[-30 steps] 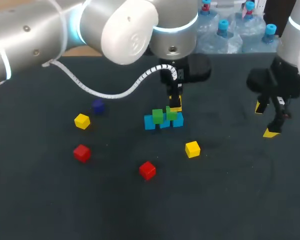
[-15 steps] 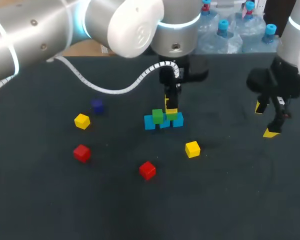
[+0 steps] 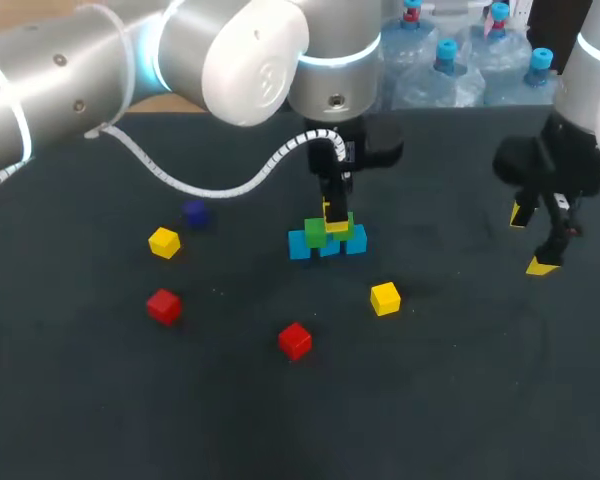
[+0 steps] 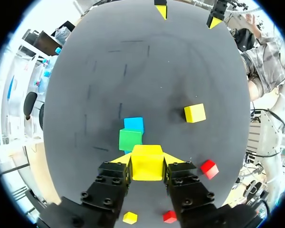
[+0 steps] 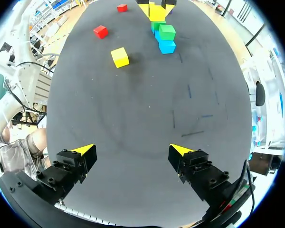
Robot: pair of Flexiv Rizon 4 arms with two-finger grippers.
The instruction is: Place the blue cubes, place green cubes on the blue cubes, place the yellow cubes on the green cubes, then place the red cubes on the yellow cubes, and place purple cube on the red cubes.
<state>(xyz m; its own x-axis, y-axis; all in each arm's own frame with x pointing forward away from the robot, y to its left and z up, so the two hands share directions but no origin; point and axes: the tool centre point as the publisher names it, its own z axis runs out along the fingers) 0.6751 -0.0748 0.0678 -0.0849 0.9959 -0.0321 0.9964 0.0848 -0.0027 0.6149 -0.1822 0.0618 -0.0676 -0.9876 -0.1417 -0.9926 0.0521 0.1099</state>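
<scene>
Yellow cube is clamped from both sides in my left tool, fingers pressed flat against it. It hangs right over the green cubes, near the middle of the counter and a little toward its far edge. I can't tell whether it touches them yet. Those green cubes sit on the blue cubes, a short row resting on the counter. From my left wrist, one green and one blue show just ahead of the fingers.

Moving out: a second yellow cube lies loose toward the front edge, right of the stack. A red cube lies in front of the stack, nearer that front edge. Over toward the left edge lie a third yellow cube, a second red cube in front of it, and the purple cube just beyond it.

My right tool hangs above the counter's right side, well apart from the stack, fingers spread wide.
</scene>
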